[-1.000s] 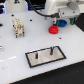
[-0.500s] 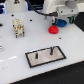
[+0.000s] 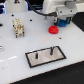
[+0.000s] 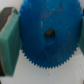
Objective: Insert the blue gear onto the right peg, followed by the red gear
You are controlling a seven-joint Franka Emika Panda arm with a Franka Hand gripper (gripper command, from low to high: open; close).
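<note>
Tool (image 3: 62,20) up near the back of the tabletop (image 3: 15,50), clamped on the blue gear (image 4: 48,34). Red gear (image 3: 53,30) lies just beside it. Right peg (image 3: 50,50) stands on the black-framed plate (image 3: 45,55), well apart.

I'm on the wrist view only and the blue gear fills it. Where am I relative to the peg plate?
Observer: In the exterior view the gripper holds the blue gear near the table's far edge. The plate lies closer to the camera, well apart from it.
Operator: Which peg is mine?
Observer: The right peg, the taller, thicker one, stands at the plate's end on the exterior view's right.
Operator: And the red gear?
Observer: The red gear lies on the table between the gripper and the plate, a little to the exterior view's left of the gripper.
</note>
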